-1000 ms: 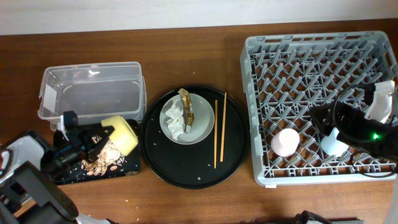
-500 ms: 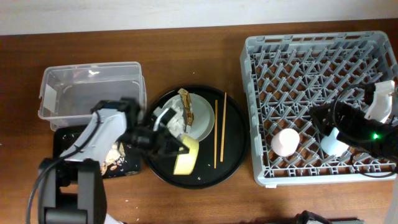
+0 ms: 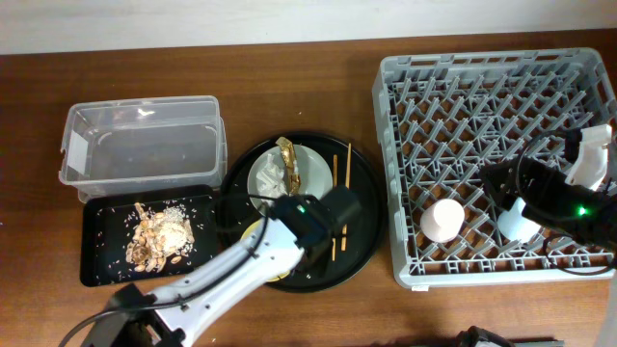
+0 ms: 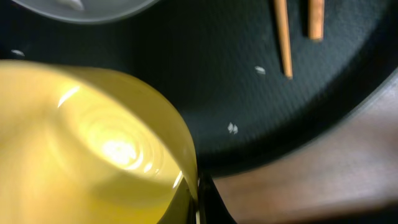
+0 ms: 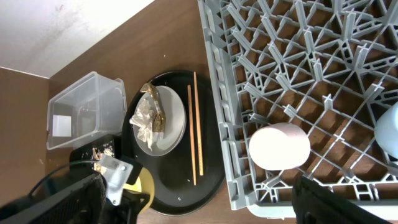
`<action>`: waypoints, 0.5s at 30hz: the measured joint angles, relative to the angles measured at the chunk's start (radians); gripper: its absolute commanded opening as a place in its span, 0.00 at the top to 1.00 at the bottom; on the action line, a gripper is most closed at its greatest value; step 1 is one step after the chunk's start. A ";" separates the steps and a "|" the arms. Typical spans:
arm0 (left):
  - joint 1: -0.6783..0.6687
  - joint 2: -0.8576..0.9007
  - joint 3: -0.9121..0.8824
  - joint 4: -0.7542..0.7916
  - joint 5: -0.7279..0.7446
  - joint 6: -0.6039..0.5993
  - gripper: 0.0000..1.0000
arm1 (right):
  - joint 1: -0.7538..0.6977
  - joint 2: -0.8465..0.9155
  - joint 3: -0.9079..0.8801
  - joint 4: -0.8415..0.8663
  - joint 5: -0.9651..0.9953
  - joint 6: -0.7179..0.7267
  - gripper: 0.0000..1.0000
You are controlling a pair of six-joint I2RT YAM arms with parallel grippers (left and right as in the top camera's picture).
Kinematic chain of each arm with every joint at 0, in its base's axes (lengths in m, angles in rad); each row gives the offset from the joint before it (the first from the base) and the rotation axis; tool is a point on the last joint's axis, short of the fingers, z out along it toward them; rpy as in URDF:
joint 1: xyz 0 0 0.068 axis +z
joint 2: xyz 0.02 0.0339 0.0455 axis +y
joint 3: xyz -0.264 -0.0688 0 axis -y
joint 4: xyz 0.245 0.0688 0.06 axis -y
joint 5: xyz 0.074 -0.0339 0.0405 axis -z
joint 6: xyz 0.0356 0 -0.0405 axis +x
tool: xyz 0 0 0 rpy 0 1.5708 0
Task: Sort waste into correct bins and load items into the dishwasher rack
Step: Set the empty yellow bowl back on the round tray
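My left gripper [image 4: 198, 202] is shut on the rim of the yellow bowl [image 4: 87, 143], low over the front left of the round black tray. Overhead, the arm hides most of the bowl [image 3: 253, 229]. The grey plate [image 3: 310, 193] on that tray holds white tissue [image 3: 272, 175] and the golden-brown wrapper [image 3: 289, 162]. The chopsticks [image 3: 335, 207] lie beside it. Food scraps [image 3: 154, 234] lie in the black rectangular tray [image 3: 101, 265]; the clear tub [image 3: 143, 145] stands behind it. My right gripper [image 3: 525, 198] is open high above the rack [image 3: 405, 116], above the blue cup [image 3: 516, 225] and right of the pink cup [image 3: 443, 220].
The round black tray [image 3: 366, 241] sits between the bins and the rack, with a few crumbs [image 4: 232, 128] on it. Bare wooden table [image 3: 289, 87] lies behind and in front of everything. The left arm [image 3: 222, 275] stretches across the table's front.
My left gripper has swung right from the black rectangular tray to the round tray, carrying the yellow bowl. The scraps now lie in the black rectangular tray. The right arm has not moved.
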 measured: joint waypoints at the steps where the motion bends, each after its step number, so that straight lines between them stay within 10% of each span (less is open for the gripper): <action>1: -0.015 0.000 -0.018 0.035 -0.033 -0.022 1.00 | 0.000 0.000 0.000 0.000 0.000 0.000 0.04; 8: -0.018 0.002 -0.061 0.054 -0.104 -0.059 0.32 | 0.000 0.000 0.000 0.000 0.000 0.000 0.04; 15: 0.145 0.003 0.156 0.096 -0.093 0.044 0.21 | 0.000 0.000 0.000 0.000 0.000 0.000 0.03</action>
